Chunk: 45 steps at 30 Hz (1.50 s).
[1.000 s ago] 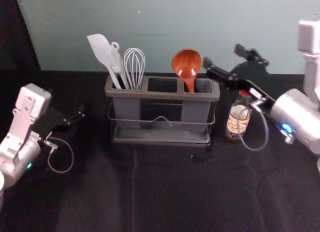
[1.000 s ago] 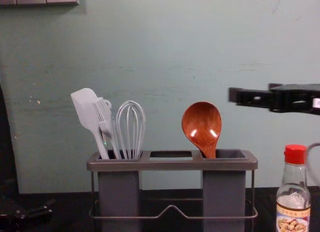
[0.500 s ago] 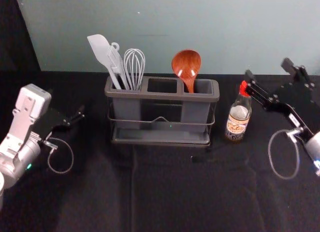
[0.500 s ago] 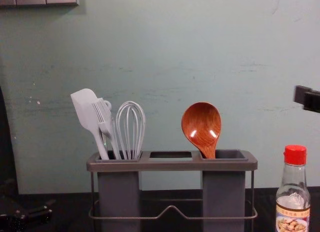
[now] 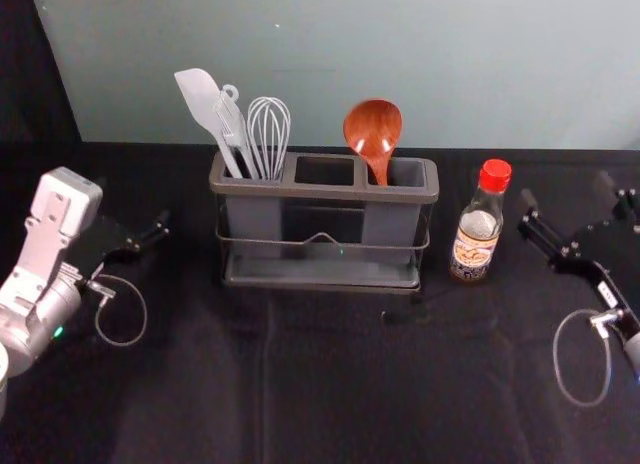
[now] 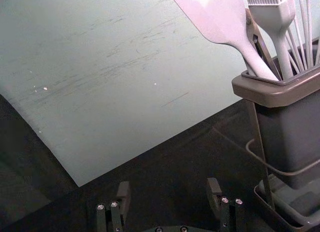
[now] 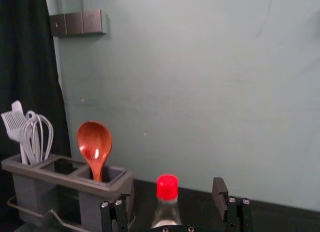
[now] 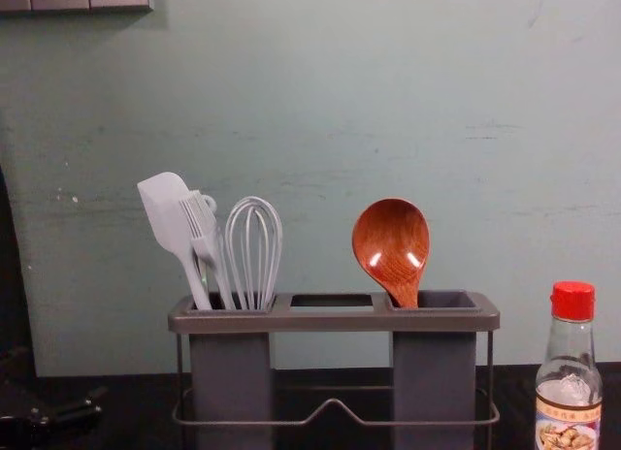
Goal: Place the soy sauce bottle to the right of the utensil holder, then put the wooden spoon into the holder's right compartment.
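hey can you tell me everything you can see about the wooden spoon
The wooden spoon is glossy and reddish brown, with wood grain visible and bright highlights on its broad, rounded bowl. It stands bowl up, leaning slightly to the left, in the right compartment of the utensil holder. The bowl is well above the rim and narrows to a handle that goes down near the compartment's left side; the handle's lower end is hidden inside. No gripper is holding it.

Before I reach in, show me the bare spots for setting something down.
Bare black cloth lies well in front of the holder, and a narrower patch between it and the left tool. Crowded: right of the holder, by the soy sauce bottle and right tool.
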Each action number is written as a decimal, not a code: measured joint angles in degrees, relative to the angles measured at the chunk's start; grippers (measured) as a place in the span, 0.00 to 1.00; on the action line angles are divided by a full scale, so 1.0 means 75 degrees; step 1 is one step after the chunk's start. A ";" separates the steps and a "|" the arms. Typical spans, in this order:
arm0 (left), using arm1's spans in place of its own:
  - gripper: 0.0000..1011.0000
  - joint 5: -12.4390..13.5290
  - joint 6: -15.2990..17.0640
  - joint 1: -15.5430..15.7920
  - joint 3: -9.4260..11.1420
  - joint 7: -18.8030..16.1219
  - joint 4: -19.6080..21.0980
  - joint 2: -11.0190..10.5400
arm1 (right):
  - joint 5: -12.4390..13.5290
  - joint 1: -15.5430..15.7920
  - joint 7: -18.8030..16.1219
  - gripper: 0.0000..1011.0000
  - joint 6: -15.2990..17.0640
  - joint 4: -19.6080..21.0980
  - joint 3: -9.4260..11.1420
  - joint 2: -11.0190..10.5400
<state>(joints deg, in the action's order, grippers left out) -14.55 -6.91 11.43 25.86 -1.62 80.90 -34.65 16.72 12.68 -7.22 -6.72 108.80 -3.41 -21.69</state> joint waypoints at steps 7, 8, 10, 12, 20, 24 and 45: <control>0.99 0.0000 0.0000 0.0000 0.0000 0.0000 0.0000 0.0000 | 0.0116 -0.0003 -0.0190 0.99 0.0079 -0.0395 -0.0040 0.0209; 0.99 0.0000 0.0000 0.0000 0.0000 0.0000 0.0000 0.0000 | 0.0111 -0.0004 -0.0202 0.99 0.0117 -0.0472 -0.0062 0.0251; 0.99 0.0000 0.0000 0.0000 0.0000 0.0000 0.0000 0.0000 | 0.0071 -0.0003 -0.0232 0.99 0.0157 -0.0555 -0.0099 0.0309; 0.99 0.0000 0.0000 0.0000 0.0000 0.0000 0.0000 0.0000 | 0.0021 -0.0001 -0.0241 0.99 0.0180 -0.0620 -0.0124 0.0353; 0.99 0.0000 0.0000 0.0000 0.0000 0.0000 0.0000 0.0000 | -0.0274 0.0016 -0.0211 0.99 0.0190 -0.0855 -0.0142 0.0524; 0.99 0.0000 0.0000 0.0000 0.0000 0.0000 0.0000 0.0000 | -0.0447 0.0044 -0.0190 0.99 0.0150 -0.0948 -0.0109 0.0607; 0.99 0.0000 0.0000 -0.0001 0.0000 0.0000 0.0000 0.0000 | -0.0869 0.0032 -0.0360 0.99 0.0168 -0.1205 0.0041 0.0916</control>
<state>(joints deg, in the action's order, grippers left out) -14.55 -6.91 11.43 25.86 -1.62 80.90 -34.65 10.20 12.92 -9.92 -5.45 99.77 -3.11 -14.82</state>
